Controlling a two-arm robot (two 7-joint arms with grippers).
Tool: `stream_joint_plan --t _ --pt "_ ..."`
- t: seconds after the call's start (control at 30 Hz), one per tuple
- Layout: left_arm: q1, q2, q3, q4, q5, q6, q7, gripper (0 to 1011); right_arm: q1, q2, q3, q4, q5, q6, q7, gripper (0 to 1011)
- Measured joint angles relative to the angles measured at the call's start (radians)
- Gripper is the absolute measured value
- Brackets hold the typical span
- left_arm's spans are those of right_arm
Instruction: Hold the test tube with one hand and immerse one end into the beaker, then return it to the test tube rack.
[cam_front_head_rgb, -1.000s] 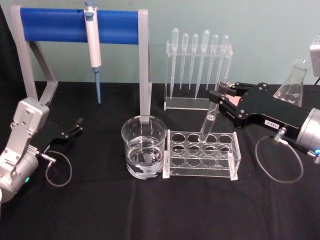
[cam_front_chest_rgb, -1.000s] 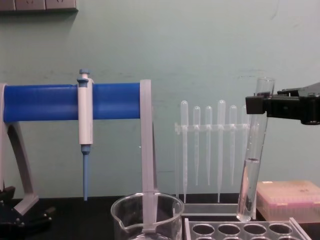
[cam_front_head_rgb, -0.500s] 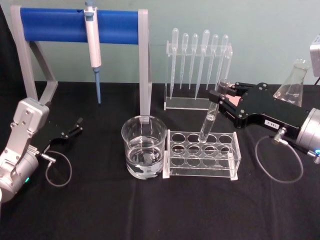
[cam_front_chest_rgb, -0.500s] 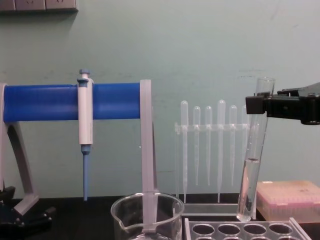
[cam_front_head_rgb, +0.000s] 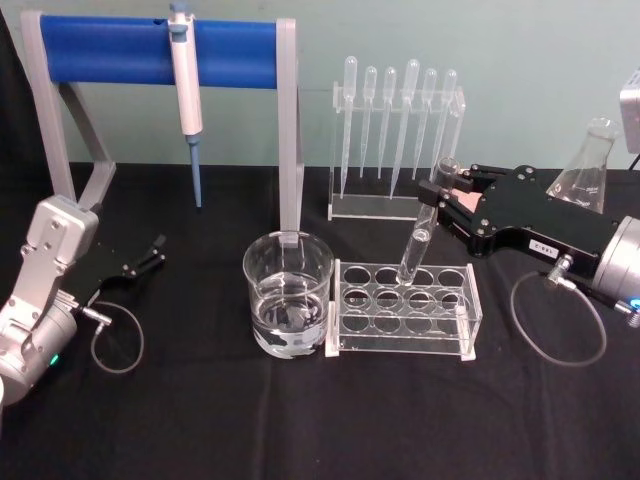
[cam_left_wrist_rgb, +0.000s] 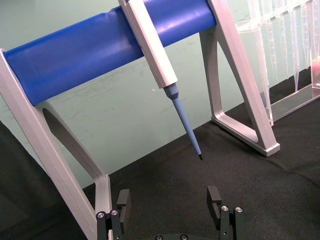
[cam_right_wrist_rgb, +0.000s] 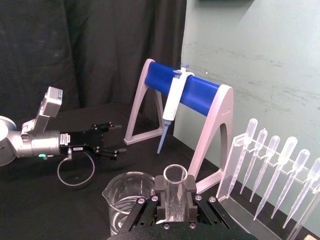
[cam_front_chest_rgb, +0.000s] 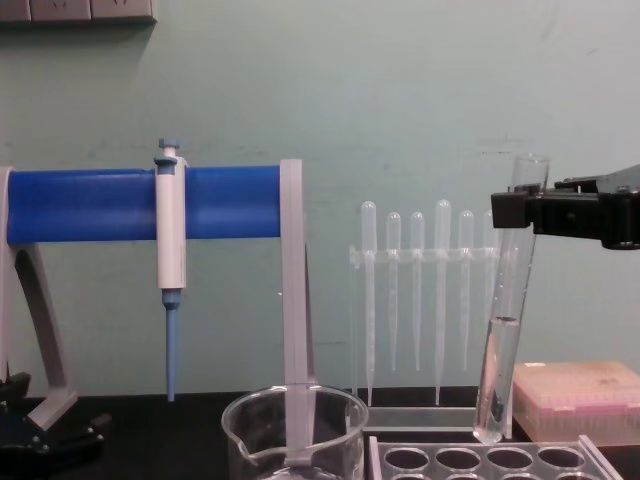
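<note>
On the black table (cam_front_head_rgb: 300, 430), biggest first: blue-barred stand (cam_front_head_rgb: 110, 50) with a micropipette (cam_front_head_rgb: 186, 80) hung on it, back left; clear rack of plastic droppers (cam_front_head_rgb: 375, 208) behind centre; test tube rack (cam_front_head_rgb: 400, 347) at centre front; beaker (cam_front_head_rgb: 290, 335) part-filled with water, touching the rack's left end; conical flask (cam_front_head_rgb: 585, 170) far right. In from the right, above the rack's back row: right tool (cam_front_head_rgb: 442, 192). Parked low at the left, well apart from everything: left tool (cam_front_head_rgb: 158, 250). In the air: test tube (cam_front_head_rgb: 413, 250), tilted with its top toward the right tool, round bottom just over the back row of holes, apart from the beaker. Some liquid inside, going by the chest view.

Risks, as a judgement:
- Could clip a hole edge or the top plate if lowered at this tilt, and shove the rack into the beaker.
- Could knock the beaker rim if carried across too low.
- Gripped only just under the flared rim, so could pivot or slip on any bump.
- Could spill the contents if tipped further.

State of the right tool: closed snugly on the tube near its top, one jaw either side, touching nothing else. State of the left tool: spread wide, holding nothing.
</note>
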Motion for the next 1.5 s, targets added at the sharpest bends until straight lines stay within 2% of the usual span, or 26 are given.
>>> stream_joint_plan --t 1.5 --pt "0.0 0.0 0.0 0.0 0.0 0.0 0.0 1000 0.0 0.0 0.0 0.0 0.0 0.0 0.0 224"
